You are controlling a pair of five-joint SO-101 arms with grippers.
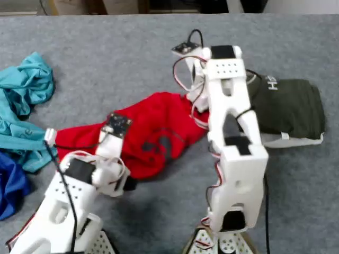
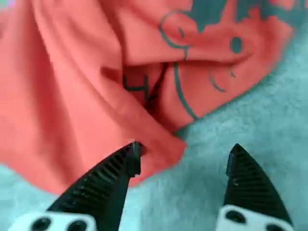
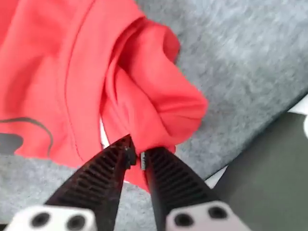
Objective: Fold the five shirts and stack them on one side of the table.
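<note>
Right wrist view: shirt between fingers

The left arm leans in low from the near left corner, its end effector spread wide, one fingertip touching cloth. The right arm stretches straight out and bends down at the wrist, its end effector pinched on a fold of red shirt.

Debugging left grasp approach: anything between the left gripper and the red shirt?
Nothing visible. The left gripper is open at the edge of the red shirt, one finger over the cloth, the other above the table. The right gripper pinches a fold elsewhere on it.
</note>
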